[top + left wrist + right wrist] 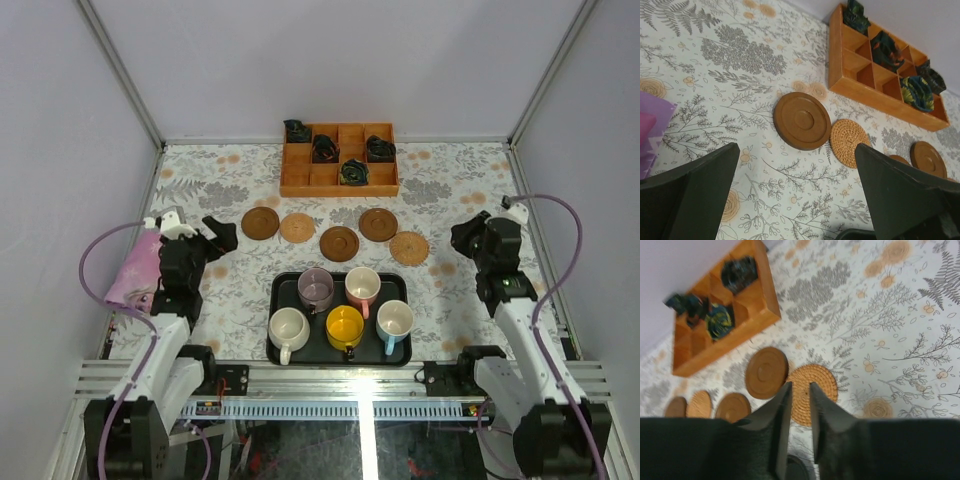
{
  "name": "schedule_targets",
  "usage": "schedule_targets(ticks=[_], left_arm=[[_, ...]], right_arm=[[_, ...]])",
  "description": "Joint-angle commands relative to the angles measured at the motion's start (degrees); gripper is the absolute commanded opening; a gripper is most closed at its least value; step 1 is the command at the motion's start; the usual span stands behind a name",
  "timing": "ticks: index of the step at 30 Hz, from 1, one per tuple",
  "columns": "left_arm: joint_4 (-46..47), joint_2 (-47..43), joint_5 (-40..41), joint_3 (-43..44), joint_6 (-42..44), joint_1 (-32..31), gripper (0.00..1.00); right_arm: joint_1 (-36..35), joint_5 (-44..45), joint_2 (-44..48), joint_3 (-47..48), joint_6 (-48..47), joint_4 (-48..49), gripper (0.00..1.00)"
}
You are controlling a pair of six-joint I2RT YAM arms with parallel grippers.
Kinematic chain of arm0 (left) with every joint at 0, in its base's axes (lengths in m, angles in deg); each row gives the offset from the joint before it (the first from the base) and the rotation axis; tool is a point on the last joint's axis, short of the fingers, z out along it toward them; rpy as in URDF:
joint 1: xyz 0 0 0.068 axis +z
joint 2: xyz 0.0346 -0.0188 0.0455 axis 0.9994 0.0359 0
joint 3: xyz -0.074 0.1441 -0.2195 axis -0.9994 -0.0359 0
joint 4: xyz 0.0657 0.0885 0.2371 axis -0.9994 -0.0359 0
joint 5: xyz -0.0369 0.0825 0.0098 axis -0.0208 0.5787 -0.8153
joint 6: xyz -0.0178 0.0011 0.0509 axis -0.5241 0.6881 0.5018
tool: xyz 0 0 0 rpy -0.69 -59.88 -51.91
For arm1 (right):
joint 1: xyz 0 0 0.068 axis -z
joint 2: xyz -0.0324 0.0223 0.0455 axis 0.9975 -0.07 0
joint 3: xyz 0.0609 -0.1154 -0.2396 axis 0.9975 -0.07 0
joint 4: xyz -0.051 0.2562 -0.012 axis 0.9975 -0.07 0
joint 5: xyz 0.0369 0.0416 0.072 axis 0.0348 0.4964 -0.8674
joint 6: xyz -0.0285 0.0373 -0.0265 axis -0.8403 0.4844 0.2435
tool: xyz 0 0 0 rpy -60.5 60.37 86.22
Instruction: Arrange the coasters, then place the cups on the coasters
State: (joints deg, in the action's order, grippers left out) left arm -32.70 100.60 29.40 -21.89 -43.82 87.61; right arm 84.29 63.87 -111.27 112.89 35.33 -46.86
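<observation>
Five coasters lie in a loose row across the table: dark brown (260, 222), tan woven (297, 227), dark brown (339, 243), dark brown (378, 224) and tan woven (409, 247). Nearer, a black tray (273, 300) holds the cups: mauve (316, 289), pink (361, 287), cream (288, 328), yellow (345, 327) and light blue (394, 321). My left gripper (796, 150) hangs open and empty above the cloth, short of a dark coaster (801, 120) and a woven one (849, 143). My right gripper (800, 385) is shut to a narrow slit with nothing in it, raised over the cloth to the right of the woven coaster (825, 380).
An orange wooden compartment box (339, 160) with dark bundles in some cells stands at the back centre. A pink-purple cloth (135, 268) lies at the left edge beside the left arm. White walls and frame rails close in the table.
</observation>
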Motion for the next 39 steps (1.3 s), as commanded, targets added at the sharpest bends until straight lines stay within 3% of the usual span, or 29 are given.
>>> schedule_targets(ticks=[1, 5, 8, 12, 17, 22, 34, 39], left_arm=[[1.57, 5.91, -6.64, 4.22, 2.04, -0.32, 0.94], [1.5, 9.78, -9.58, 5.98, 3.04, -1.46, 0.75], [1.07, 9.83, -9.09, 6.01, 4.8, -3.22, 0.59], [1.64, 9.66, -10.14, 5.03, 6.37, -4.93, 0.45], [1.79, 10.14, -11.22, 4.29, 6.59, -5.11, 0.3], [1.75, 11.46, -11.31, 4.33, 6.34, -5.21, 0.02], [1.31, 15.81, -12.14, 5.14, 6.18, -5.51, 0.0], [1.59, 17.88, -13.04, 5.71, 6.14, -5.56, 0.0]], right_arm=[[0.11, -7.39, -8.69, 5.21, -2.32, 2.84, 0.08], [-1.01, -10.66, -16.42, 7.72, -3.4, 4.32, 0.02], [-6.62, -6.01, -21.22, 11.04, -6.81, 3.13, 0.04], [-15.13, -0.65, -27.57, 15.74, -10.83, 4.08, 0.07], [-16.09, -2.96, -37.85, 22.6, -10.71, 5.37, 0.0], [-16.12, -7.43, -50.35, 30.37, -10.89, 4.85, 0.0], [-17.05, -11.59, -66.38, 41.56, -10.79, 0.97, 0.0], [-17.08, -7.2, -69.92, 44.24, -10.23, -3.52, 0.0]])
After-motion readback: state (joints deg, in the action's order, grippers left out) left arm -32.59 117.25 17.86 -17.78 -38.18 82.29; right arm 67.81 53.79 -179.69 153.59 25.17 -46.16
